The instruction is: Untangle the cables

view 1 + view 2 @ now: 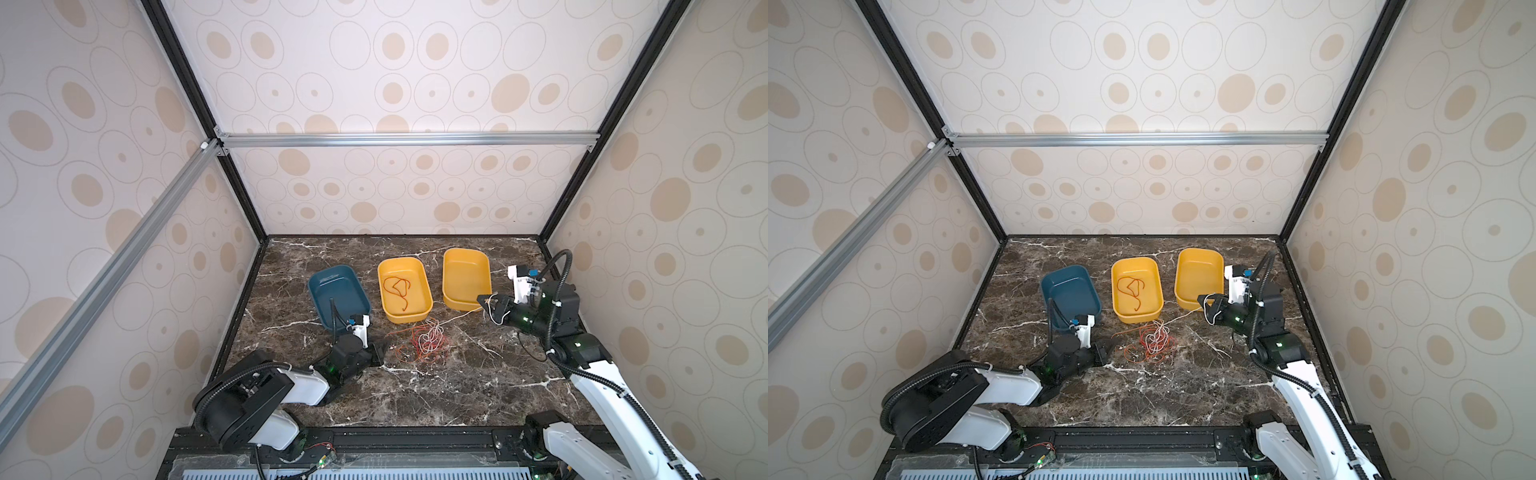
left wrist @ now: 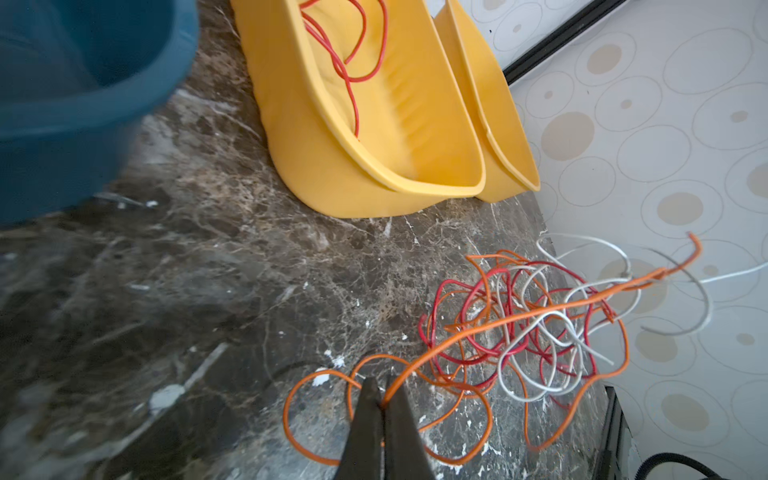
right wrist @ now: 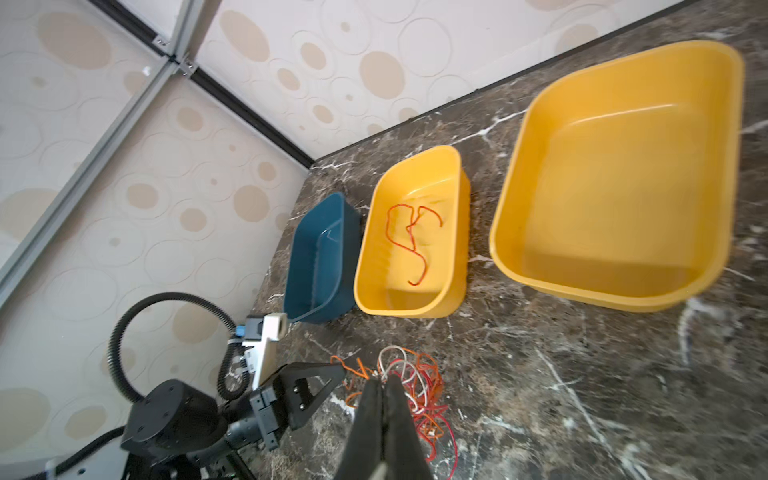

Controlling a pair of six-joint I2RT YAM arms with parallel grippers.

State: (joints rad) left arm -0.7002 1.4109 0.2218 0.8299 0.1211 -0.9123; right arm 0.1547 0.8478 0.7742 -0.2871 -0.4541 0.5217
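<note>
On the bench (image 1: 457,386), in both top views, the cables (image 1: 422,343) lie as a loose red, orange and white heap just near of the middle yellow tray (image 1: 409,318), which holds one separate red cable (image 1: 397,287). The left tool (image 1: 379,350) sits at the heap's left edge. The right tool (image 1: 482,300) is off to the right, and a white cable (image 1: 457,316) runs from the heap to it.

From the left wrist view, the left tool's jaws are together, clamped on an orange cable (image 2: 498,321) that rises from the tips and threads through the heap.

From the right wrist view, the right tool's jaws are likewise pressed together. The white strand seems to end at their tips, so I judge it pinched there.

Both held strands still pass through the other loops. Pulling them apart could cinch those loops into a tighter knot, or drag the whole heap along the bench. Wires this thin may also slip out of the jaws under tension.
</note>
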